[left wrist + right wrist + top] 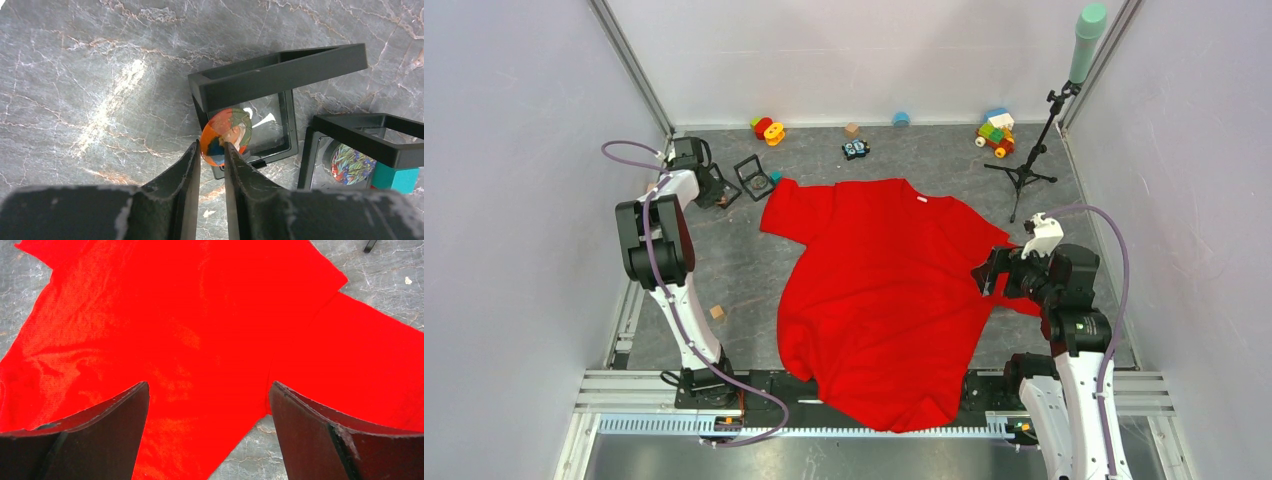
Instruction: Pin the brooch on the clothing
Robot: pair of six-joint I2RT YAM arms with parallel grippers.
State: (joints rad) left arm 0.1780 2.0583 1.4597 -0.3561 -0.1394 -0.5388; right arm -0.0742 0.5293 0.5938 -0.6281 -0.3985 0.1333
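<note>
I see my left gripper (211,148) pinching the round orange brooch (227,131) by its lower edge, at the open black case (280,75) mid-frame. My right gripper (209,386) gapes wide above the red shirt (884,290), which lies spread at the centre of the overhead view.

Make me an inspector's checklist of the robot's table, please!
Surface: grey marbled table.
Job's things: red T-shirt spread flat mid-table; round colourful brooch at an open black box.
Clutter: second box holding another brooch; toy blocks and toy car near the far edge; wooden cube; microphone stand.
Claws: left claw pinching the brooch; right claw open above the T-shirt.
Cables: purple cable running along each arm.
Surroundings: plain pale walls.
</note>
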